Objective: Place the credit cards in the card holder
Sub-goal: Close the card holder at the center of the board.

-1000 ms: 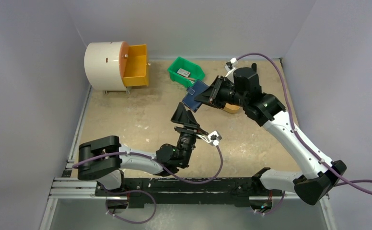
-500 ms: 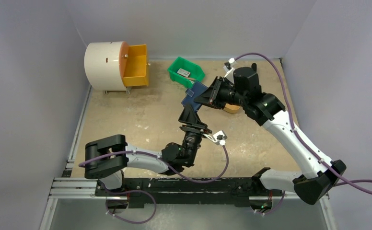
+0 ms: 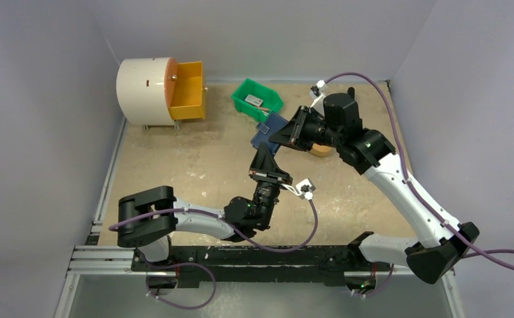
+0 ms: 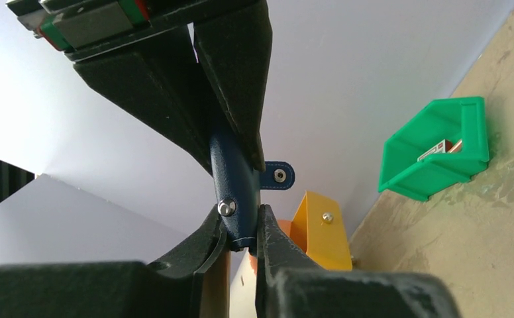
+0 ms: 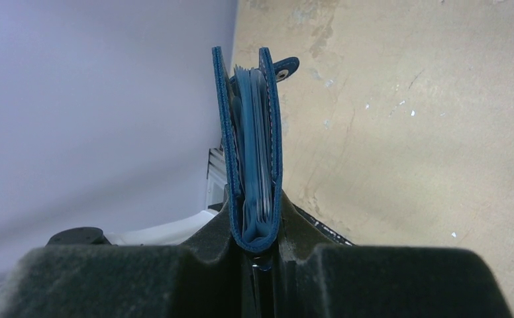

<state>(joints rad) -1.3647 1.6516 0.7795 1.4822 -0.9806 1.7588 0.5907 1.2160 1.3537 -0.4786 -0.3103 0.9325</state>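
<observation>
— Where does the top view sit?
— High above and behind the arm bases, facing down over the whole counter (image 3: 195, 165); the left hand (image 3: 265, 151) and right hand (image 3: 277, 137) look small and far off
— And the left wrist camera?
— Just behind the left hand, looking along its fingers and upward, very close to the card holder (image 4: 236, 192), with the green bin (image 4: 433, 165) off to the hand's right
— The right wrist one?
— Just behind the right hand, sighting along its fingers; the card holder sits edge-on, counter beyond
— What do they share?
— All three catch the card holder; top and left wrist both catch the green bin and orange drawer (image 4: 320, 232)
</observation>
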